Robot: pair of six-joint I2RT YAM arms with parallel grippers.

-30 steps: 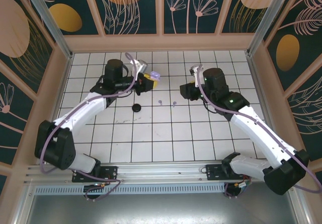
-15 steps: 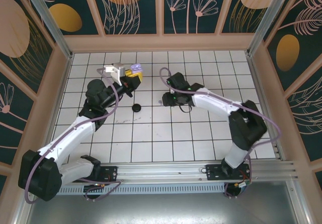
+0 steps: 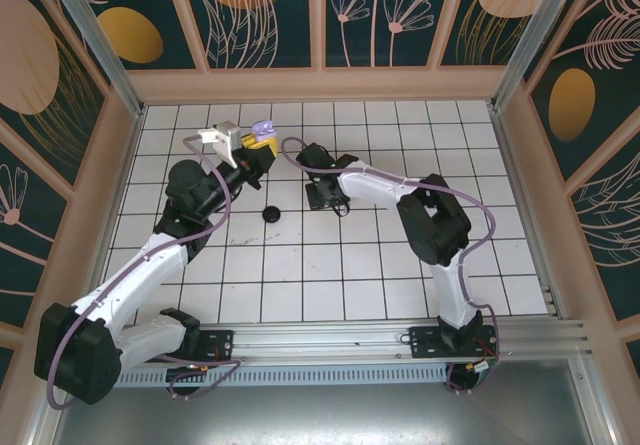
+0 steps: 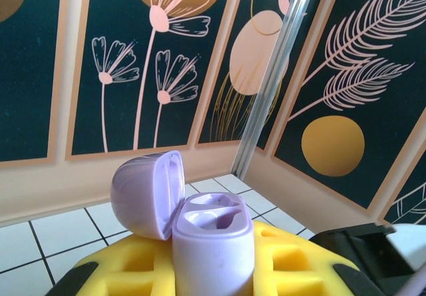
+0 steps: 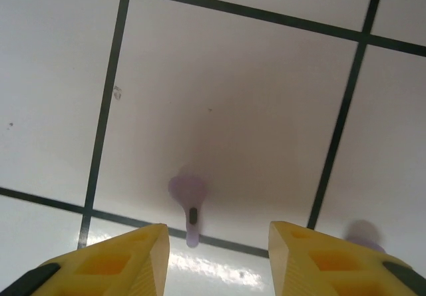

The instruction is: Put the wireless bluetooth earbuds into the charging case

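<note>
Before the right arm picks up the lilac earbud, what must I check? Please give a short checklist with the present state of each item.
1. Lid of case open: ok.
2. Both sockets of case empty: ok.
3. Hold of left gripper on case: ok, shut on it.
4. Opening of right gripper: ok, open.
5. Place of earbud between its fingers: ok, slightly off centre.
6. Gap from second earbud to the fingers: cannot tell, blurred, close to one finger.
</note>
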